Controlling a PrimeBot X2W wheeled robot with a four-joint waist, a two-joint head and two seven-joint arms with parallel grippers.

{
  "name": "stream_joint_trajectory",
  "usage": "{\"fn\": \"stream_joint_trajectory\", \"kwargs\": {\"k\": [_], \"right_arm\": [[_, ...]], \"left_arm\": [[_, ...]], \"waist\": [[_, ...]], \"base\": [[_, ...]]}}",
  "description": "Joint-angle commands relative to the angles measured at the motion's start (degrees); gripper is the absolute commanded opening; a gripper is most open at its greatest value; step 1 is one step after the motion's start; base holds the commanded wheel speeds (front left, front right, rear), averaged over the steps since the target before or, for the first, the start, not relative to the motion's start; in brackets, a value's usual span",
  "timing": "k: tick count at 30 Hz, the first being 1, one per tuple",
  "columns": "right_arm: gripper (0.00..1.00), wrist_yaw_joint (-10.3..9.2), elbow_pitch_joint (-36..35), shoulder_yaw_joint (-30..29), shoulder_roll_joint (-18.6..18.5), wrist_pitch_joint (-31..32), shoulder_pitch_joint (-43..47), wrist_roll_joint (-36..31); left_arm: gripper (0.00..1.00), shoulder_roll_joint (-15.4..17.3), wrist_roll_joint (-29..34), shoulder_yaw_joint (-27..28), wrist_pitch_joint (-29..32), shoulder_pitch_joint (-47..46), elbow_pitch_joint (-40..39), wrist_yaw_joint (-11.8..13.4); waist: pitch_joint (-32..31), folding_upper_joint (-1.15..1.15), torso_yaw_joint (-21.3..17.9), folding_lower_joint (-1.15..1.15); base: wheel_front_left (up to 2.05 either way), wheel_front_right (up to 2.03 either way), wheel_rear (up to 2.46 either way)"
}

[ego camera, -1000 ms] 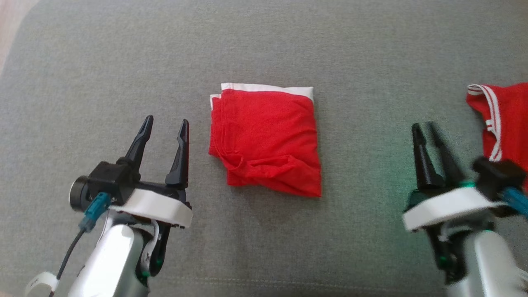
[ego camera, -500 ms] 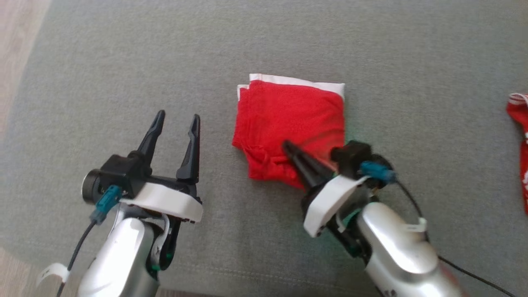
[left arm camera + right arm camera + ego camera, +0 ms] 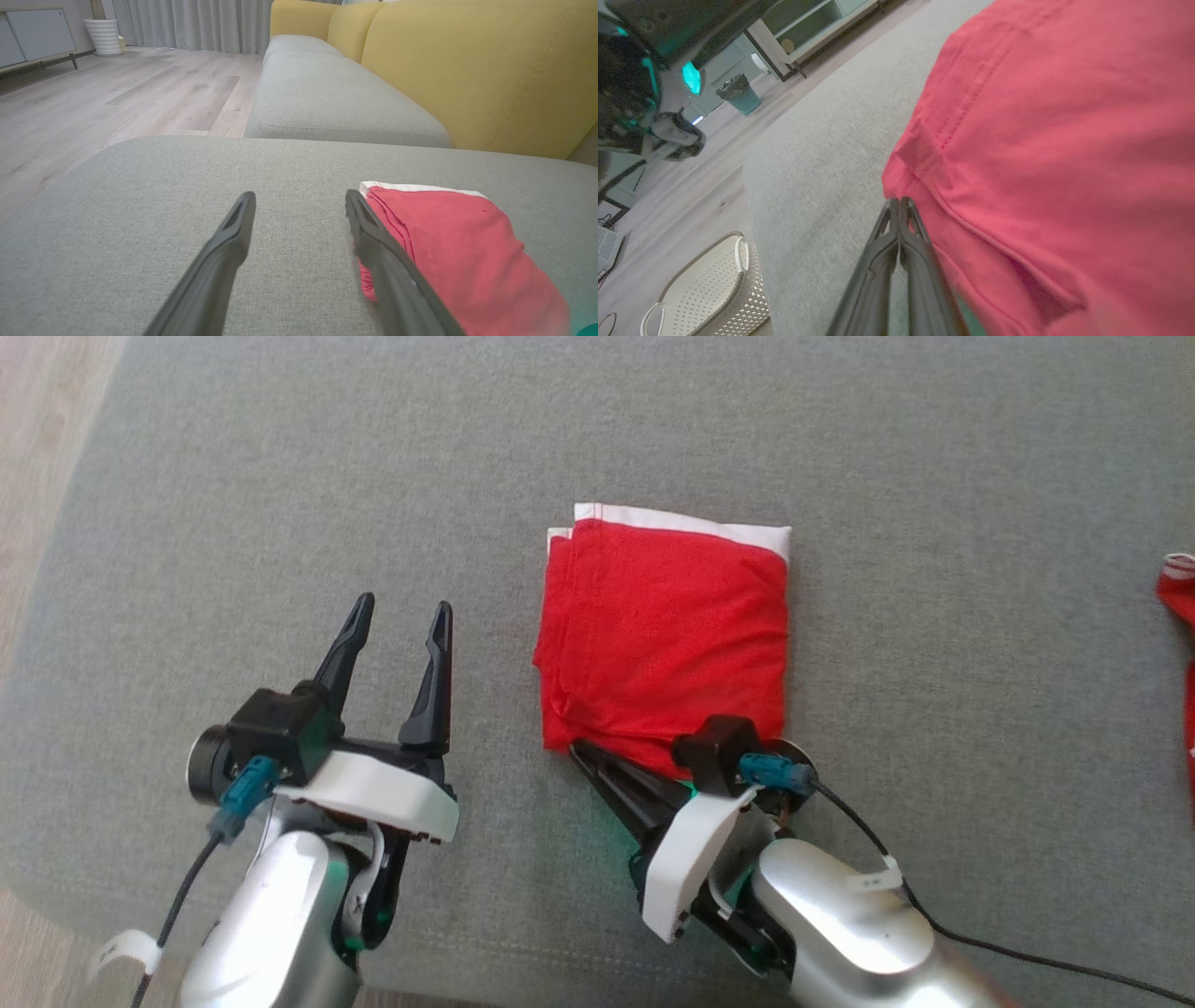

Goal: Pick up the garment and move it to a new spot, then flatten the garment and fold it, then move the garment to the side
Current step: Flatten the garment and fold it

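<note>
The garment [image 3: 663, 635] is red with a white band along its far edge. It lies folded into a rough square on the grey cushion [image 3: 840, 448]. My right gripper [image 3: 574, 747] is shut, its fingers lying low along the garment's near edge with the tips at the near left corner. In the right wrist view the closed right gripper [image 3: 899, 200] touches the hem of the garment [image 3: 1064, 140] with no cloth between the fingers. My left gripper [image 3: 401, 607] stands open, left of the garment and apart from it. The left wrist view shows that open left gripper [image 3: 300, 196] beside the garment [image 3: 458, 242].
A second red cloth with white stripes [image 3: 1178, 597] lies at the cushion's right edge. Wood floor [image 3: 37, 429] runs past the cushion's left side. A white perforated basket [image 3: 705, 289] stands on the floor below it. A yellow sofa back [image 3: 467, 70] rises behind.
My right gripper has shut and swung in from the right to the garment's near edge, and its near fold now lies smoother. The head camera shifted. The left arm stayed put.
</note>
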Motion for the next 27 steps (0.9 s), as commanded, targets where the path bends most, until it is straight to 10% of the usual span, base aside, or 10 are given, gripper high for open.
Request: {"fn": "stream_joint_trajectory", "kwargs": {"k": [1,9,10,11,12,19,27], "right_arm": [[0.0,0.39,-1.9,1.3,1.2,-1.6,-1.4,0.8],[0.0,0.39,-10.4,-7.3,-0.9,-7.5,2.4,-0.6],[0.31,0.39,-11.4,-10.3,-1.2,-7.7,3.6,-1.7],[0.95,0.39,-12.4,-13.6,-1.4,-7.7,5.0,-3.0],[1.0,0.39,-15.1,-20.4,-1.4,-7.9,7.8,-6.1],[1.0,0.39,-25.2,-39.1,0.3,-5.1,17.0,-16.4],[1.0,0.39,-33.9,-47.8,1.0,0.6,25.9,-20.6]], "left_arm": [[1.0,0.8,0.0,2.3,-0.7,-1.8,-1.3,-0.3],[1.0,1.7,0.3,2.8,-0.7,0.9,-1.5,0.5],[1.0,1.8,0.4,2.9,-0.7,1.2,-1.7,0.7],[1.0,2.0,0.4,3.0,-0.7,1.6,-2.0,0.9],[1.0,2.5,0.5,3.3,-0.7,2.3,-2.5,1.2],[1.0,4.2,0.0,4.4,-0.4,4.9,-4.3,2.1],[1.0,6.3,-0.2,4.6,0.6,8.8,-6.3,2.7]], "waist": [[-0.6,0.0,-0.4,0.0],[-4.7,0.0,-2.9,0.0],[-5.2,0.0,-3.3,0.0],[-5.6,0.0,-3.6,0.0],[-6.6,0.0,-4.3,0.0],[-9.2,0.0,-6.3,0.0],[-12.6,0.0,-7.6,0.0]], "base": [[0.0,0.0,0.0],[0.0,0.0,0.0],[0.0,0.0,0.0],[0.0,0.0,0.0],[0.0,0.0,0.0],[0.0,0.0,0.0],[0.0,0.0,0.0]]}}
